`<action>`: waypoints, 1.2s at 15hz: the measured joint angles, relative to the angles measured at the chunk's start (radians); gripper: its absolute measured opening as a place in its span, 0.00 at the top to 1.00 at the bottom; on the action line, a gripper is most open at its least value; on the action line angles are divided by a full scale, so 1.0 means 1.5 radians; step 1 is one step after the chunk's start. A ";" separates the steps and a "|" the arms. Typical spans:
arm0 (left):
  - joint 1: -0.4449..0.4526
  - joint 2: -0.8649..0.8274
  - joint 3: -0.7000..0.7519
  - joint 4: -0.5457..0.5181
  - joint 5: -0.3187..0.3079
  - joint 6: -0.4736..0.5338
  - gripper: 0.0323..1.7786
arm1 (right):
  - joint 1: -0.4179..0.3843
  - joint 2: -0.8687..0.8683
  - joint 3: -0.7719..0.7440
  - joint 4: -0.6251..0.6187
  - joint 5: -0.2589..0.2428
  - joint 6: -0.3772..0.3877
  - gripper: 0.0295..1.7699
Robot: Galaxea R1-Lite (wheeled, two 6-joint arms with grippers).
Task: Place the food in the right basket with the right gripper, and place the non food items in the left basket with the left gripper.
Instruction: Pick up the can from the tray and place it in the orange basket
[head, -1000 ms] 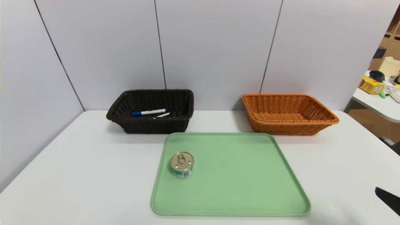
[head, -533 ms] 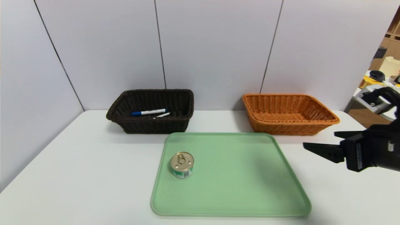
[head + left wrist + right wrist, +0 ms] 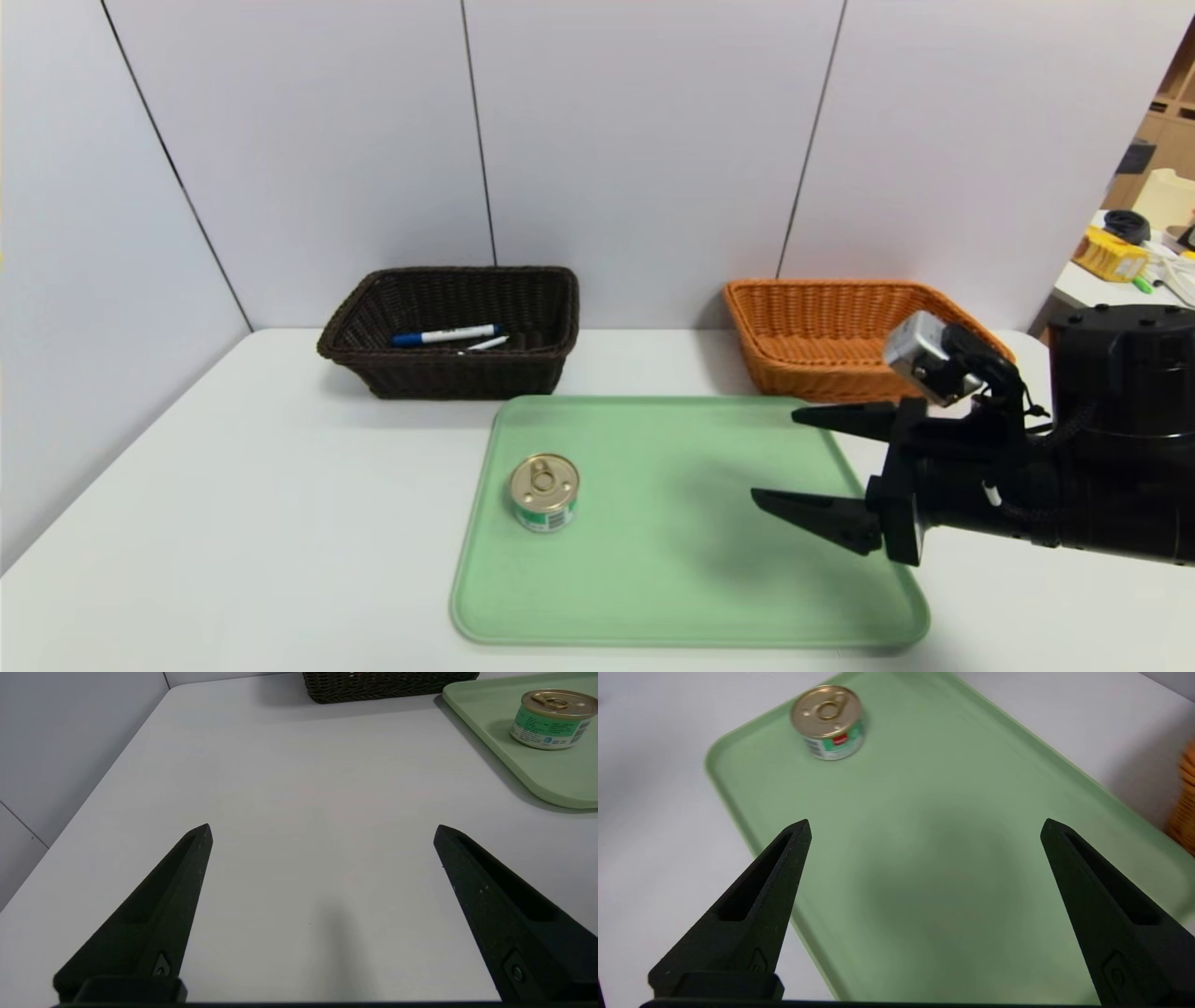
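- Small round gold-lidded tin can [image 3: 543, 492]: upright in the pale green flat plastic tray [image 3: 709, 607], near its left edge.
- Two white pens [image 3: 446, 336]: inside the dark brown woven basket [image 3: 448, 373] behind the tray.
- Right gripper [image 3: 772, 460]: fingers spread wide, over the tray's right side.
- Left gripper [image 3: 322, 835]: spread wide, left of the tray.

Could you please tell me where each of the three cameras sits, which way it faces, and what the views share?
Head view: looks down from the head onto the white table; the open right gripper shows over the pale green plastic tray.
Left wrist view: faces forward over the table; the open left gripper frames it.
Right wrist view: faces down at the tray between open fingers.
All three share the small round gold-lidded tin can.
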 joint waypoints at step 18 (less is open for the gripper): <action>0.000 0.000 0.000 0.000 0.000 0.000 0.05 | 0.108 0.322 -0.026 -0.372 0.113 -0.055 0.04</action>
